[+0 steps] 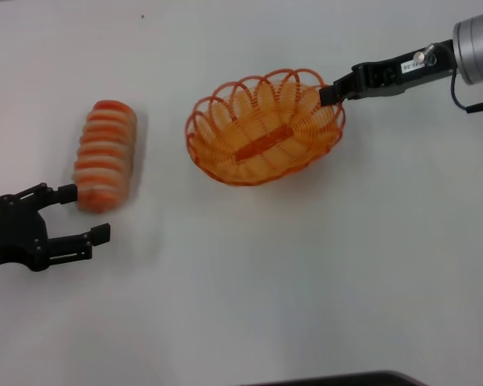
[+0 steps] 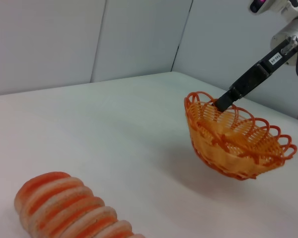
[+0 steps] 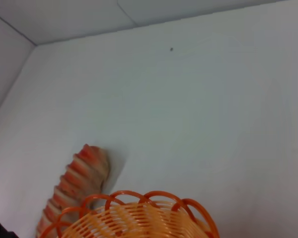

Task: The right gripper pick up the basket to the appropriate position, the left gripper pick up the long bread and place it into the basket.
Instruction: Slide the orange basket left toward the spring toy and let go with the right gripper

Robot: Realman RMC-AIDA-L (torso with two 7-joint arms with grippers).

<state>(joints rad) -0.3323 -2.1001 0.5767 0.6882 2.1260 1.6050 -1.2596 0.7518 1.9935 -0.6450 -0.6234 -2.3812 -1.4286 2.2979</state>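
1. The table [image 1: 306,281] is plain white and grey walls stand behind it. It is bare near me, so there is lots of room to move.
2. Nearest is the left claw [image 1: 80,215]. It is black, and its two fingers are spread wide open with nothing in them. One fingertip is just beside the near end of the long bread [image 1: 105,154].
3. The long bread lies flat on the table, on the left. It is orange-brown with pale stripes across it. It looks light and a bit squashy, I think. A good place to hold it is across the middle, so it does not tip.
4. Next, to the right and well apart from the bread, is the basket [image 1: 262,129]. It is made of thin orange wire, so I think it is light and stiff. It looks tipped and lifted a little off the table.
5. Farthest back is the right claw [image 1: 332,93]. It is pinched shut on the basket's loopy rim, on the far right side.
6. The bread is shorter than the basket, so it should fit in lengthwise.
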